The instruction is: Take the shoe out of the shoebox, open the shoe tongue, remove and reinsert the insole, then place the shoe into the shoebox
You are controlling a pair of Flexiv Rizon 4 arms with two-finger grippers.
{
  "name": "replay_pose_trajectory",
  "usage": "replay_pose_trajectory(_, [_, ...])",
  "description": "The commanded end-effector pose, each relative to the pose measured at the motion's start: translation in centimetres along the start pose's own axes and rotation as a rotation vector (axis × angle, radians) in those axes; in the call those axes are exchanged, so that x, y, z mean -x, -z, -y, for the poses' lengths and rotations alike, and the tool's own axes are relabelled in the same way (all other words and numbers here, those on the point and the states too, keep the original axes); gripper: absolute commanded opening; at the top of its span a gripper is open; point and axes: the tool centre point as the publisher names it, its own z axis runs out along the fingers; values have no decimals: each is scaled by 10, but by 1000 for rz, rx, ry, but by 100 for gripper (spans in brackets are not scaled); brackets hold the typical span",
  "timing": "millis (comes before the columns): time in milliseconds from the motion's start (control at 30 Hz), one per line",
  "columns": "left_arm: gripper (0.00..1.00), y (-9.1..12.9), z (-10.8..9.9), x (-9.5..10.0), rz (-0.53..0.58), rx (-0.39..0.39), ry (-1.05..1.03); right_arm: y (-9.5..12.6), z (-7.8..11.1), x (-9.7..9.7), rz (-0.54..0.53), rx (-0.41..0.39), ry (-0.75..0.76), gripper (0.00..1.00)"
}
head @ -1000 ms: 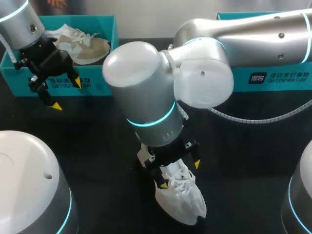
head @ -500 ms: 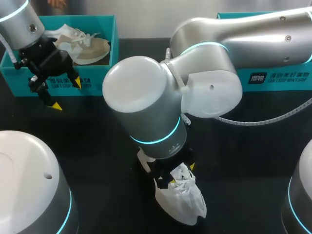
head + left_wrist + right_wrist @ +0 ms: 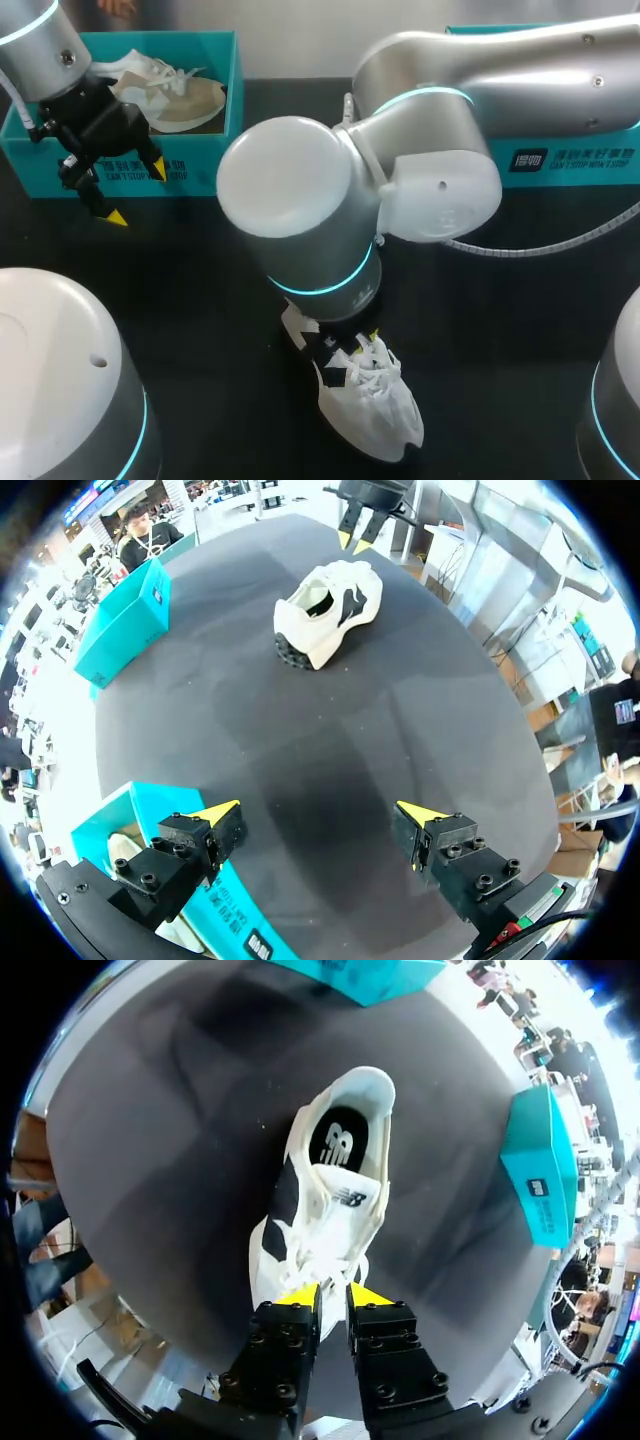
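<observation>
A white sneaker (image 3: 378, 412) lies on the black table near its front, heel towards the boxes, and shows as well in the left wrist view (image 3: 325, 610). My right gripper (image 3: 355, 358) is at its lace area. In the right wrist view the sneaker (image 3: 330, 1190) lies ahead with its dark insole showing, and the right gripper (image 3: 333, 1295) has its yellow tips nearly together, pinching the white laces. My left gripper (image 3: 138, 193) hangs open and holds nothing in front of a teal shoebox (image 3: 190, 170); in its own view the left gripper (image 3: 320, 812) stands wide.
The teal shoebox at the back left holds a beige shoe (image 3: 180, 95). A second teal box (image 3: 560, 160) stands at the back right, partly behind my right arm. Bare black table lies between the boxes and the sneaker.
My right gripper has risen a little at the sneaker's laces and its fingers have closed from wide apart to nearly together. The left arm has stayed still.
</observation>
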Motion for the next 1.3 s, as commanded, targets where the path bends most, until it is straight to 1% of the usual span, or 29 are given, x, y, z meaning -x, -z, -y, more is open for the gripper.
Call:
replay_pose_trajectory(33, [100, 0, 0, -1, 1, 3, 0, -17, -10, 12, -28, 20, 25, 16])
replay_pose_trajectory(167, [100, 0, 0, -1, 1, 3, 0, -39, -26, 20, -65, 59, 53, 15])
replay_pose_trajectory(233, [100, 0, 0, -1, 1, 3, 0, -50, -33, 21, -85, 62, 66, 16])
replay_pose_trajectory(333, [100, 0, 0, -1, 1, 3, 0, -62, -40, 19, -110, 65, 89, 17])
replay_pose_trajectory(400, [100, 0, 0, -1, 1, 3, 0, -66, -43, 17, -123, 60, 101, 15])
replay_pose_trajectory(467, [100, 0, 0, -1, 1, 3, 0, -63, -43, 18, -114, 63, 109, 13])
replay_pose_trajectory(533, [100, 0, 0, -1, 1, 3, 0, -51, -41, 19, -87, 67, 112, 12])
replay_pose_trajectory(633, [100, 0, 0, -1, 1, 3, 0, -36, -39, 19, -52, 71, 124, 15])
replay_pose_trajectory(700, [100, 0, 0, -1, 1, 3, 0, -34, -40, 19, -43, 69, 135, 16])
replay_pose_trajectory(733, [100, 0, 0, -1, 1, 3, 0, -37, -42, 18, -46, 67, 142, 16])
replay_pose_trajectory(867, [100, 0, 0, -1, 1, 3, 0, -63, -52, 15, -93, 62, 163, 18])
replay_pose_trajectory(933, [100, 0, 0, -1, 1, 3, 0, -72, -57, 13, -104, 65, 182, 20])
replay_pose_trajectory(1000, [100, 0, 0, -1, 1, 3, 0, -82, -62, 14, -124, 54, 204, 18])
replay_pose_trajectory(1033, [100, 0, 0, -1, 1, 3, 0, -83, -63, 14, -137, 49, 215, 18])
replay_pose_trajectory(1067, [100, 0, 0, -1, 1, 3, 0, -81, -63, 14, -130, 51, 226, 17])
replay_pose_trajectory(1133, [100, 0, 0, -1, 1, 3, 0, -68, -60, 17, -98, 50, 239, 16])
replay_pose_trajectory(1233, [100, 0, 0, -1, 1, 3, 0, -42, -52, 22, -49, 47, 271, 17])
replay_pose_trajectory(1300, [100, 0, 0, -1, 1, 3, 0, -24, -49, 24, -1, 59, 319, 20])
